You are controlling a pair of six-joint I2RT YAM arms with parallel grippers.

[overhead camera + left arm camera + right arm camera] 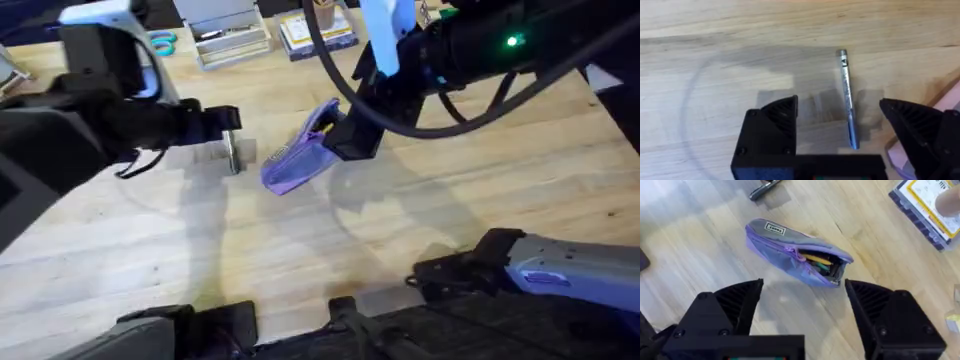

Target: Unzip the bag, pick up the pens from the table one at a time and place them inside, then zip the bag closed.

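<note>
Light butcher-block planks make up my surface point(450, 200), with the lavender bag point(300, 155) lying near its middle, partly unzipped; in the right wrist view a yellow pen point(816, 259) already shows inside the mouth. The silvery pen point(847, 97) lies flat on the wood just beside the bag. My left pincer point(840, 132) hangs over it, released, jaws spread to either side of the shaft. My right pincer point(802, 310) hovers above the bag, also released and holding nothing.

I judge the pen light, stiff and slick, apt to roll, so I'd pinch it across its middle. The bag looks soft and will likely slump or slide unless its end is steadied. Teal scissors point(160, 42), a clear box point(232, 40) and a book point(315, 30) sit at the far edge, well apart and out of my way.
</note>
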